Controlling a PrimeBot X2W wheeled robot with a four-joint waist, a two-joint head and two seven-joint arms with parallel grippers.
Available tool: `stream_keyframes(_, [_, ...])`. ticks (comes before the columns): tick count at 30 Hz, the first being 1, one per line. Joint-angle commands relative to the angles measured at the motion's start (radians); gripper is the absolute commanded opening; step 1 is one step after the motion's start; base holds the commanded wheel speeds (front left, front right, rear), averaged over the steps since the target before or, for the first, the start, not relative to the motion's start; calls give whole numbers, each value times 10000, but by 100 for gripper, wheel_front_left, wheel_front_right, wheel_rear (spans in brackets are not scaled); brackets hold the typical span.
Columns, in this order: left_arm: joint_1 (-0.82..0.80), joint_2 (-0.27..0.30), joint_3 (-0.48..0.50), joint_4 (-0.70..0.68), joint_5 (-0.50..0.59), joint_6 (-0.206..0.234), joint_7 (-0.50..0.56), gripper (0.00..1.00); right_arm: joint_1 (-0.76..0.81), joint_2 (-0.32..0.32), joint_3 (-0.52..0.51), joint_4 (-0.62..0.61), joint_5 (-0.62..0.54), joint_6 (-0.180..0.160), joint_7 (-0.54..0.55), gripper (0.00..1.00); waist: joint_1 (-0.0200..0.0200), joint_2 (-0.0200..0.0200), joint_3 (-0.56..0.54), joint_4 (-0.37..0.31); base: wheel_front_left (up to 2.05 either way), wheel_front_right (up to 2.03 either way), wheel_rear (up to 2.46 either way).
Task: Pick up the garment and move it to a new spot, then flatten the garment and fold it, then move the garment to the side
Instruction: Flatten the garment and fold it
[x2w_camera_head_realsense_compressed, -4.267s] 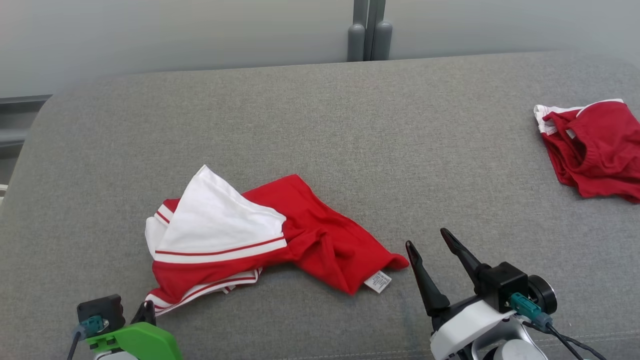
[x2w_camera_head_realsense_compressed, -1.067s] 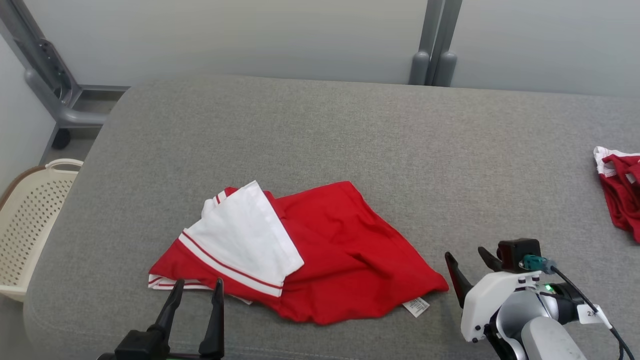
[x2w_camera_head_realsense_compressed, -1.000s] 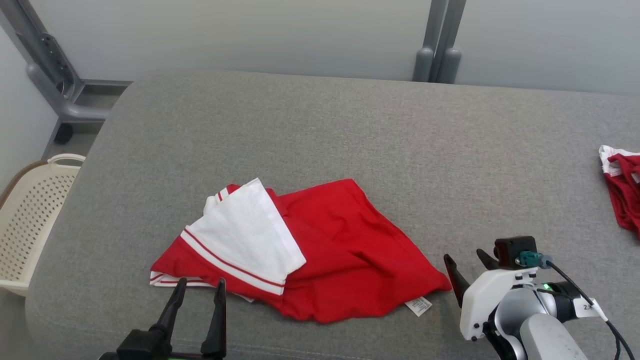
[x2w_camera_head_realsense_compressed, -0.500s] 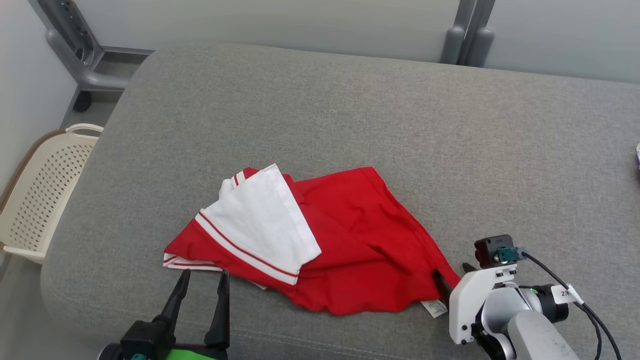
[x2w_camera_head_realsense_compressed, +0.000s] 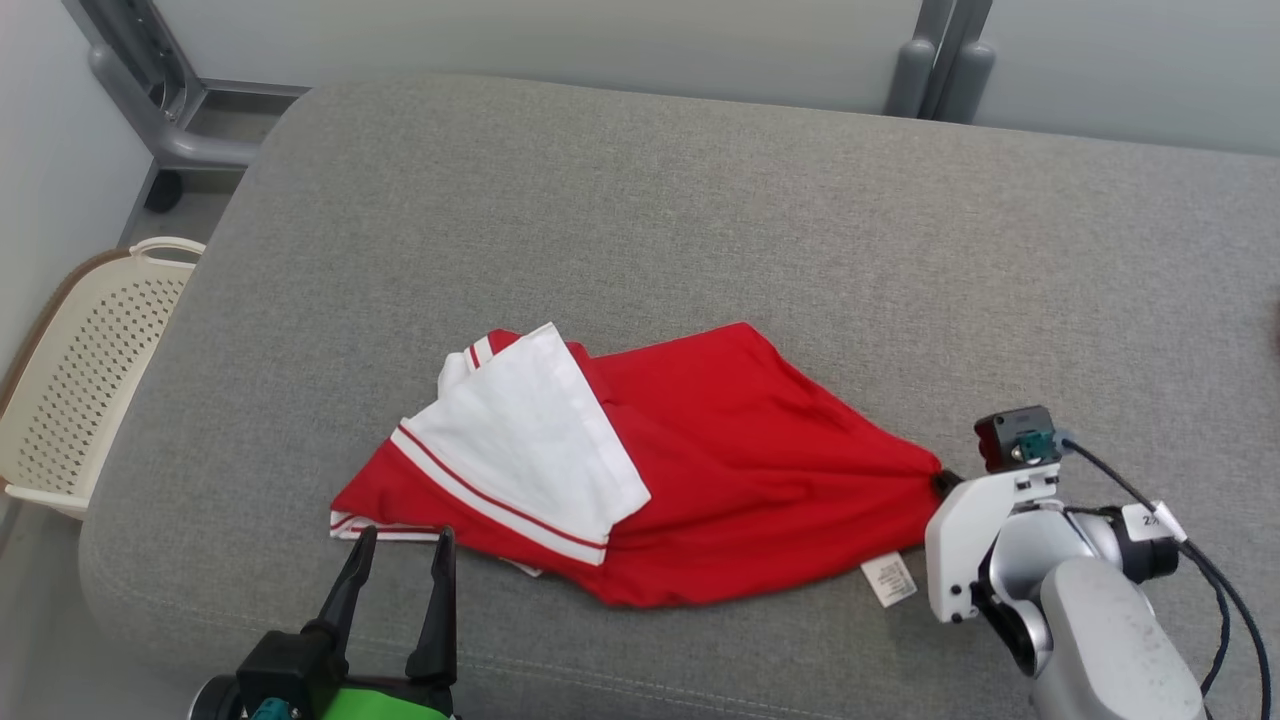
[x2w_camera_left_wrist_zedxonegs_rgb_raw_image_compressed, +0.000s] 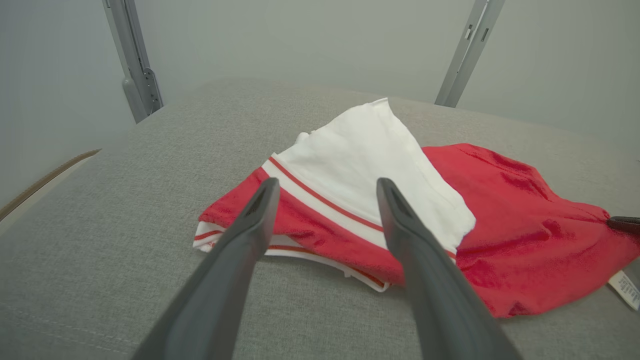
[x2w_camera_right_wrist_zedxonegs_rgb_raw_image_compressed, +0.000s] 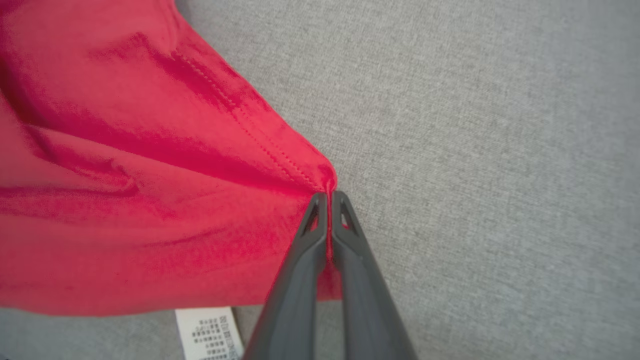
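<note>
1. The left tool (x2w_camera_head_realsense_compressed: 404, 537) has its fingers spread wide, holding nothing, just short of the garment's striped near-left edge
2. The garment (x2w_camera_head_realsense_compressed: 760, 470), red and white, lies crumpled on the grey worktop (x2w_camera_head_realsense_compressed: 700, 220)
3. The right tool (x2w_camera_right_wrist_zedxonegs_rgb_raw_image_compressed: 325, 196) is clamped tight on the garment's red right corner

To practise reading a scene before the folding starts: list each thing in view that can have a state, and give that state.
garment: crumpled on the grey cushion, white panel folded over red, one corner pinched.
right gripper: shut on the garment's corner.
left gripper: open, holding nothing.
care label: flat on the cushion beside the hem.
basket: upright beside the cushion.
</note>
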Motion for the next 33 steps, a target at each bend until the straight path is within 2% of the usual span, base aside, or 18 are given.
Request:
stream_keyframes(1, [-162,-12,17,-49,75,-25,-38,100,-234,-69,-161,65,-229,-19,6,0,0,0,18,-15,0,0,0])
stream_keyframes(6, [-207,-21,-54,-112,122,-42,-36,100,-894,-291,-1035,252,-922,-21,-87,0,0,0,77,-44,0,0,0])
stream_keyframes(21, [-370,8,-156,-304,311,-67,-38,100,-2190,-1203,-4088,1160,-2061,-19,-502,0,0,0,451,-138,0,0,0])
stream_keyframes(27, [-426,49,-229,-336,375,-75,-38,100,-2263,-1191,-5124,1402,-2432,-19,-669,0,0,0,511,-222,0,0,0])
stream_keyframes(28, [-432,48,-233,-334,383,-76,-38,100,-2272,-1173,-5188,1453,-2430,-19,-750,62,0,0,510,-242,0,0,0])
stream_keyframes(29, [-431,51,-233,-327,384,-77,-36,100,-2259,-1109,-5252,1479,-2401,-19,-810,100,0,0,501,-270,0,0,0])
stream_keyframes(33, [-445,52,-188,-250,385,-78,-38,100,-1911,-754,-5298,1306,-2324,-19,-1396,100,0,0,379,-446,0,0,0])
